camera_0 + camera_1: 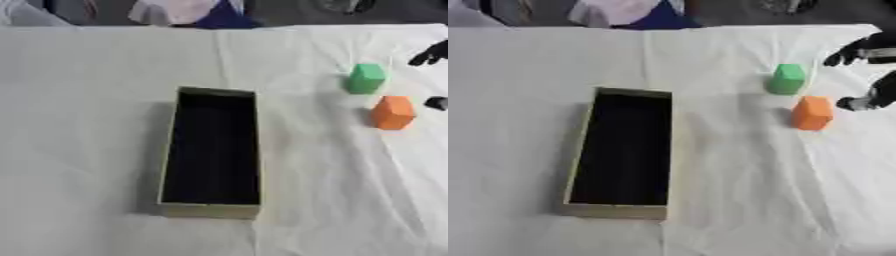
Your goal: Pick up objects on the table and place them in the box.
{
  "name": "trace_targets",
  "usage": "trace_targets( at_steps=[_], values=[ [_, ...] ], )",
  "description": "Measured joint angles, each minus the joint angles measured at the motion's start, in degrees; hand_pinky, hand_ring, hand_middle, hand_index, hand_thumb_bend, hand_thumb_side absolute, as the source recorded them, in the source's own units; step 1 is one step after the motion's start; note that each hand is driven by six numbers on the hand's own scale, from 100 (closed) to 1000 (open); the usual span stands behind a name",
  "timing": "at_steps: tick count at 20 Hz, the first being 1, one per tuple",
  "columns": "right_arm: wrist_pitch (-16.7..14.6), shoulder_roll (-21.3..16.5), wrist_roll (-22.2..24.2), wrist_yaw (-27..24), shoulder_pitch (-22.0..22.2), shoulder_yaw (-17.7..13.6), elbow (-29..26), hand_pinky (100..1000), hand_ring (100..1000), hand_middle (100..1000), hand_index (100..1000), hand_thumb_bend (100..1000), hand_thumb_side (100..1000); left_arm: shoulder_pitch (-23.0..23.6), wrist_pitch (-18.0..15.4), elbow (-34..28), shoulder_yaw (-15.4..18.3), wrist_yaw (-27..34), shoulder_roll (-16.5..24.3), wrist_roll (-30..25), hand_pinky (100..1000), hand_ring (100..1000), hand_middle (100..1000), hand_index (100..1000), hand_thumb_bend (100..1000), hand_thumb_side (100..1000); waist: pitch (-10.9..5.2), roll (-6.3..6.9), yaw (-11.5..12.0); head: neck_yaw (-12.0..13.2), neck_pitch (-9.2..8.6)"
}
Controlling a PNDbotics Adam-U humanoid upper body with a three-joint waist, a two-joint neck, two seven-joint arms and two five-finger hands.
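At the frame's right edge the right hand (870, 75) spreads its fingers wide beside the green block (787, 78) and orange block (812, 113), which lie right of the empty box (579, 150); closing there could knock either aside.

My view: a tabletop (105, 75) draped in creased white cloth (332, 200) fills nearly everything. Its far edge runs along 12 o'clock, with a dark floor strip (289, 12) beyond. Lighting is soft and even.
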Motion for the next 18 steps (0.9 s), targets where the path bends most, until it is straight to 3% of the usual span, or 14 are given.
trace_targets(
  at_steps=[8, 18],
  values=[
    [-0.72, 0.81, -0.37, 0.26, -1.07, 0.33, 1.41, 907, 916, 910, 1000, 310, 508, -0.01, 0.01, 0.00, 0.00, 0.00, -0.03, 0.01, 732, 806, 768, 898, 366, 959, 0.32, 0.33, -0.07, -1.52, 0.00],
    [-1.13, 1.68, -0.02, 1.39, -2.86, 1.13, 2.91, 913, 928, 919, 1000, 324, 519, -0.02, 0.04, 0.00, 0.00, 0.00, -0.09, -0.03, 732, 806, 768, 899, 364, 960, 0.45, 0.42, 0.14, -0.89, 0.00]
  ],
)
